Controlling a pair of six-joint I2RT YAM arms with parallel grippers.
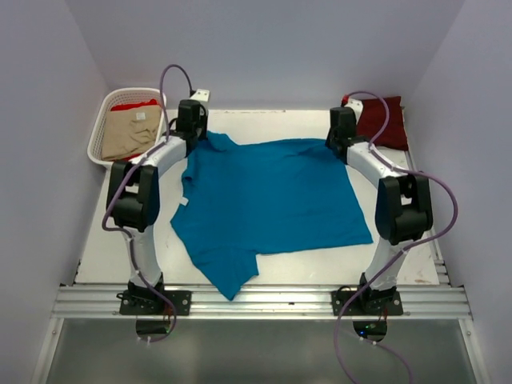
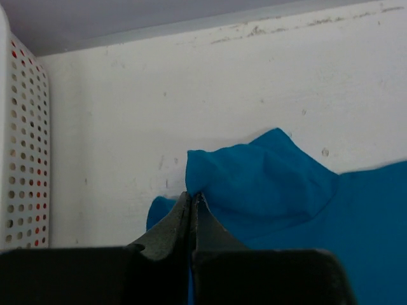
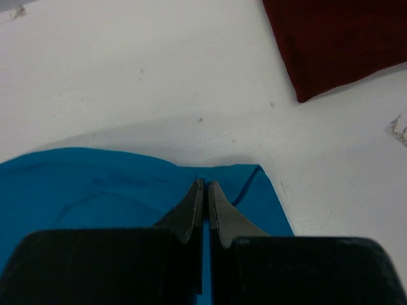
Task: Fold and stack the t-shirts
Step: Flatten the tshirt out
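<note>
The teal-blue t-shirt (image 1: 268, 200) lies spread over the middle of the white table, one part hanging toward the near edge. My left gripper (image 1: 194, 132) is shut on its far left corner (image 2: 254, 184), which bunches up at the fingertips. My right gripper (image 1: 342, 138) is shut on its far right corner (image 3: 248, 190). The dark maroon t-shirt (image 1: 384, 122) lies folded at the far right corner and shows in the right wrist view (image 3: 337, 44). The beige t-shirt (image 1: 132, 132) and the bright red t-shirt (image 1: 134, 104) lie in the basket.
A white slotted plastic basket (image 1: 102, 128) stands at the far left corner, its wall close to my left gripper in the left wrist view (image 2: 22, 146). Grey walls close in the table on three sides. An aluminium rail (image 1: 256, 302) runs along the near edge.
</note>
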